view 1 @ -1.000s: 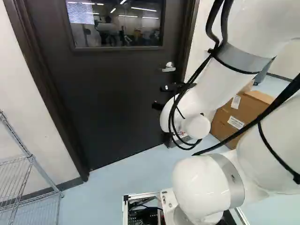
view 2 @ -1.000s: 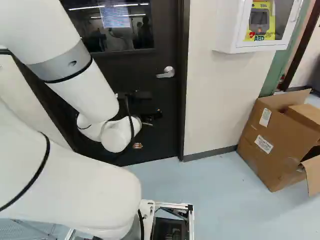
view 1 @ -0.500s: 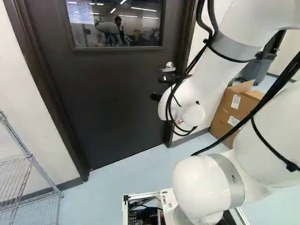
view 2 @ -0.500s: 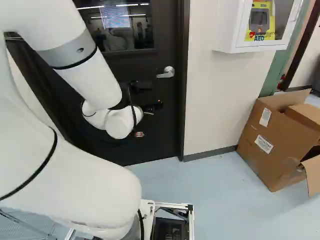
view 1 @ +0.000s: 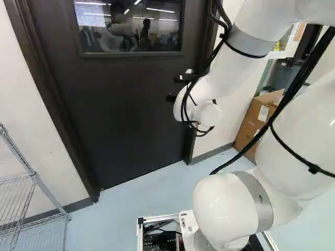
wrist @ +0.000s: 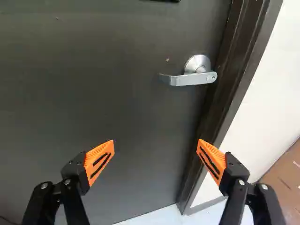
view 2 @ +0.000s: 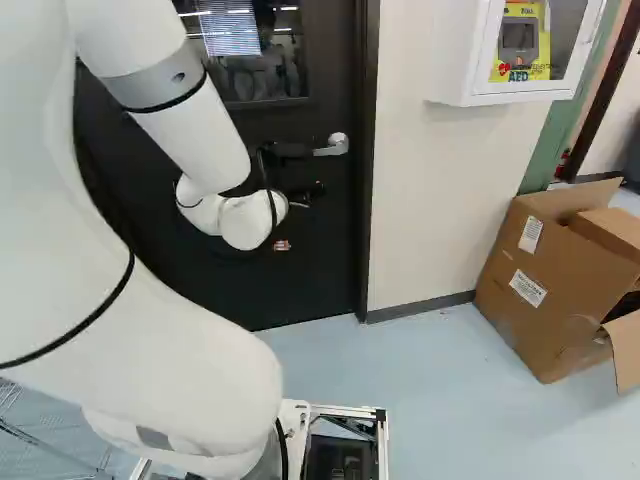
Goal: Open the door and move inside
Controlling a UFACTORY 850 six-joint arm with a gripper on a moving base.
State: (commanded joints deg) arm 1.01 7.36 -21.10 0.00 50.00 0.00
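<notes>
Wrist view: end effector [view 1: 171,98] is opened wide, facing the closed door [wrist: 117,98], w/ lever handle [wrist: 190,79] ahead, nr. door frame [wrist: 239,56].

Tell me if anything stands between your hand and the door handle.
Nothing visible does. In the wrist view the handle shows whole on the door, ahead of my open hand. The door frame runs close beside the handle, not across the way.
</notes>
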